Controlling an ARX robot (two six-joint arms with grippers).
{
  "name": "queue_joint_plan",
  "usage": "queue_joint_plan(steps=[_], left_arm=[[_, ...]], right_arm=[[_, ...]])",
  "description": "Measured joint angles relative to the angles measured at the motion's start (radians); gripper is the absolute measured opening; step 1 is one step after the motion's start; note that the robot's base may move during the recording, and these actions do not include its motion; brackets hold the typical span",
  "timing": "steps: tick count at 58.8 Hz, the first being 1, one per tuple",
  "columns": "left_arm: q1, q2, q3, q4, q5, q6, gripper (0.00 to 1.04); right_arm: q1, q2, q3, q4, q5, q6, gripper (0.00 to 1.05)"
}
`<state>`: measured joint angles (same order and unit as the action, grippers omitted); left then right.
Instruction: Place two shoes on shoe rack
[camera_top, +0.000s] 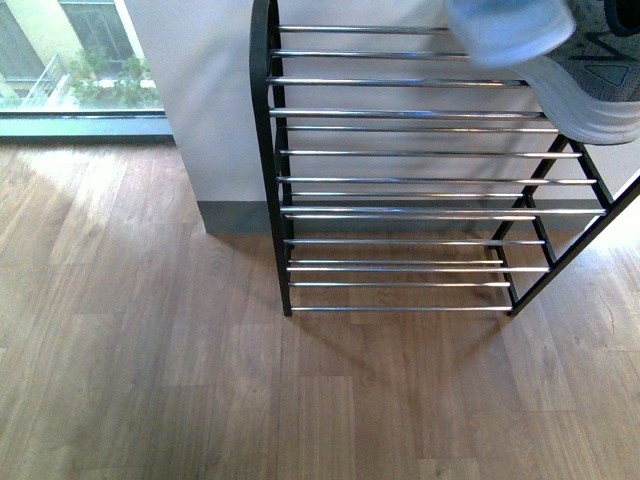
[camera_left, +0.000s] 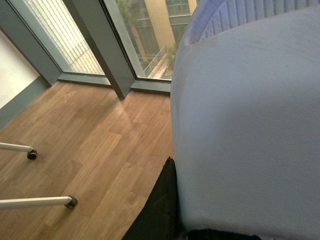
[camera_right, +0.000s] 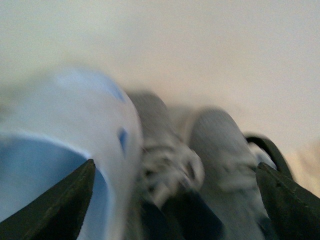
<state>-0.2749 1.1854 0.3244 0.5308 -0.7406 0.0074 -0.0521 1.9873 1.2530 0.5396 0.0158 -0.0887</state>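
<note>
The black shoe rack (camera_top: 410, 180) with chrome bars stands against the white wall in the front view. At its top right corner a blurred pale blue slide (camera_top: 510, 30) hangs above the top tier. Beside it a grey sneaker (camera_top: 592, 95) with a white sole rests on the rack. In the left wrist view the slide (camera_left: 250, 125) fills the right side; my left gripper (camera_left: 215, 220) is shut on it, with one black finger (camera_left: 160, 210) showing. The right wrist view is blurred. My right gripper (camera_right: 176, 165) stands open over two grey sneakers (camera_right: 170, 160), with the slide (camera_right: 65, 130) alongside.
Wooden floor (camera_top: 200, 380) spreads before the rack. A floor-length window (camera_top: 80, 60) is at the far left, with a grey skirting (camera_top: 235, 218) under the wall. White chair legs on castors (camera_left: 35, 202) stand on the floor in the left wrist view.
</note>
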Motion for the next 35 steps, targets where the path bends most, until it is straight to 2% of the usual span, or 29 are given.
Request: queue_joint_plan(steps=[2,7,12,20,23,29,35], left_arm=[[0.0,0.0,0.0,0.0,0.0,0.0,0.02],[0.0,0.0,0.0,0.0,0.001,0.0,0.02],[0.0,0.0,0.0,0.0,0.002,0.0,0.02],[0.0,0.0,0.0,0.0,0.0,0.0,0.02],[0.0,0.0,0.0,0.0,0.001,0.0,0.02],[0.0,0.0,0.0,0.0,0.0,0.0,0.02],[0.0,0.0,0.0,0.0,0.0,0.0,0.02]], right_arm=[[0.002,-0.017,-0.076,0.113,-0.039,0.02,0.74],[0.011,-0.074,-0.24,0.302,-0.055,0.047,0.62],[0.014,-0.15,-0.367,0.407,-0.057,0.06,0.49],[0.027,-0.268,-0.523,0.478,-0.017,0.074,0.3],[0.04,-0.324,-0.613,0.502,-0.017,0.074,0.18],[0.049,-0.381,-0.717,0.521,-0.018,0.074,0.02],[0.05,-0.446,-0.801,0.535,-0.017,0.077,0.02]])
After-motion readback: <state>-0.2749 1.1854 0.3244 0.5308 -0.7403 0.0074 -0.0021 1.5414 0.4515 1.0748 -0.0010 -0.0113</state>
